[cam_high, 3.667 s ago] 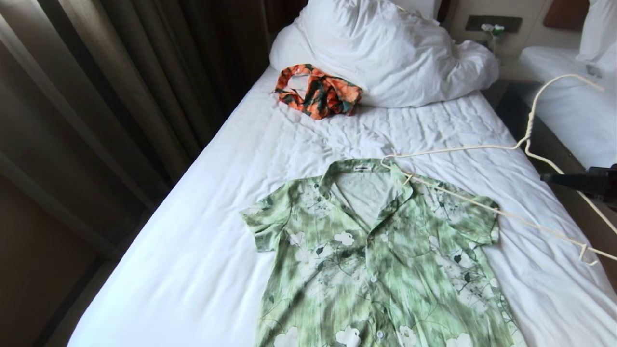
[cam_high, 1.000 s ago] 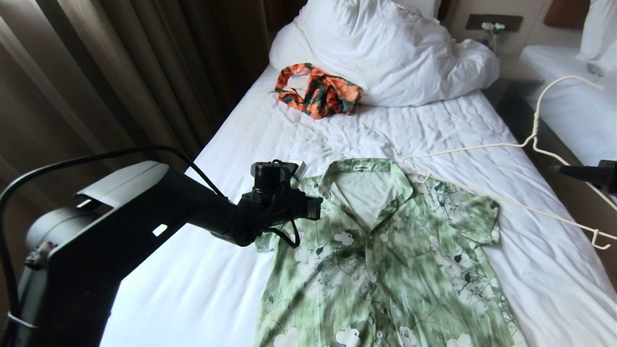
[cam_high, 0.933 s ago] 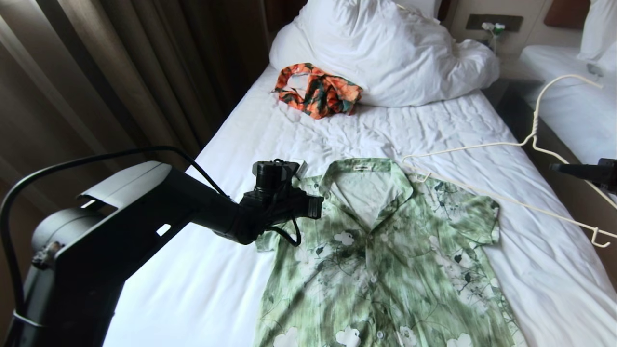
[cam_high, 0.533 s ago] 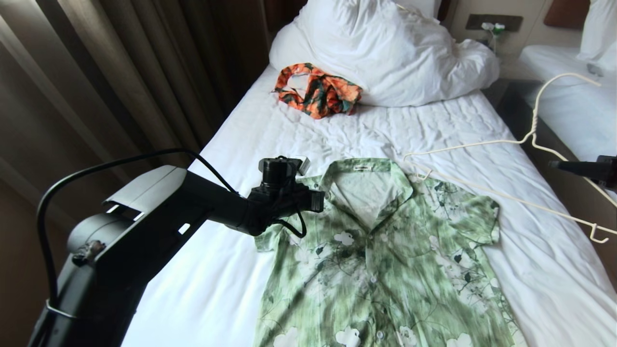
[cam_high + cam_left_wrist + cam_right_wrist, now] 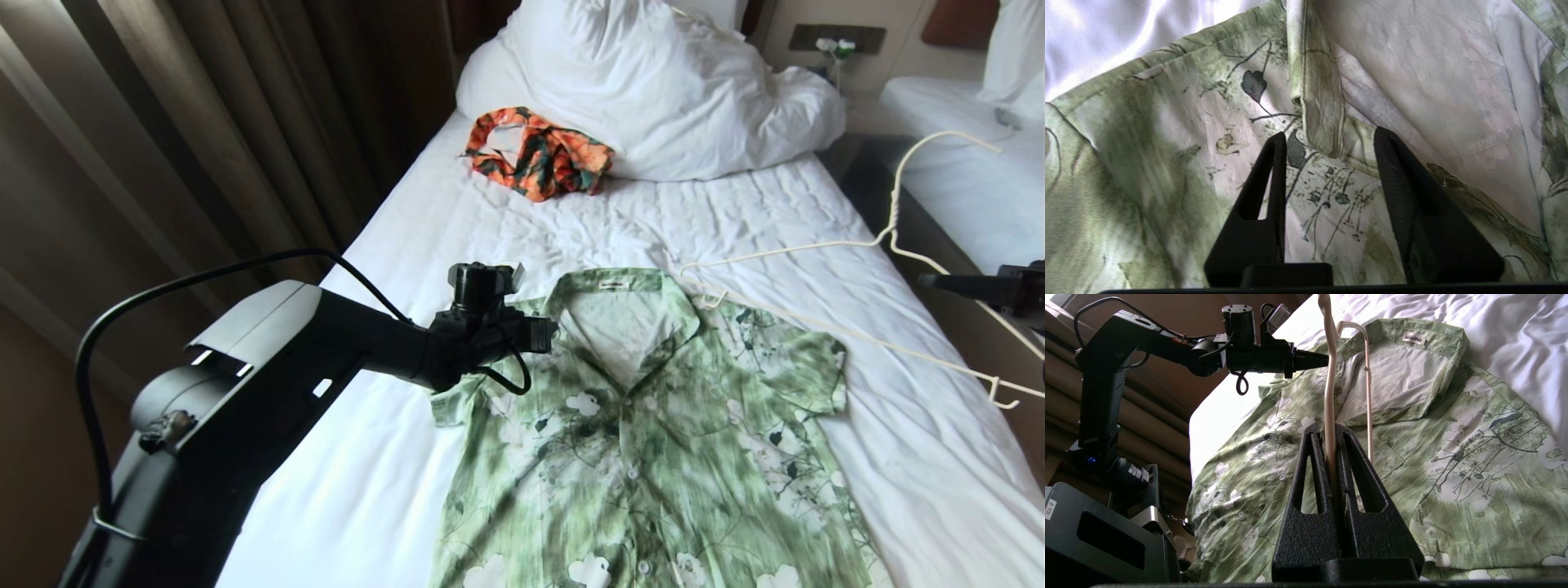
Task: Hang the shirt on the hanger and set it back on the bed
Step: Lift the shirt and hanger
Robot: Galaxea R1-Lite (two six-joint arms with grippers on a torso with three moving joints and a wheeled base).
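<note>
With my left end effector (image 5: pixel 1327 141) half open over the collar of the flat-lying green floral short-sleeved shirt (image 5: pixel 653 425) on the white-sheeted bed (image 5: pixel 392 457), I judged pinching one collar layer best, my right end effector (image 5: pixel 1333 430) clamping the cream wire hanger (image 5: pixel 857 339) at the bed's right.

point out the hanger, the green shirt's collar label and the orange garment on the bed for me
hanger (image 5: pixel 894 208), head view, on the twisted neck below the hook.
shirt's collar label (image 5: pixel 611 284), head view, on the small tag inside the back of the collar.
orange garment (image 5: pixel 539 155), head view, on the middle of the crumpled heap.
</note>
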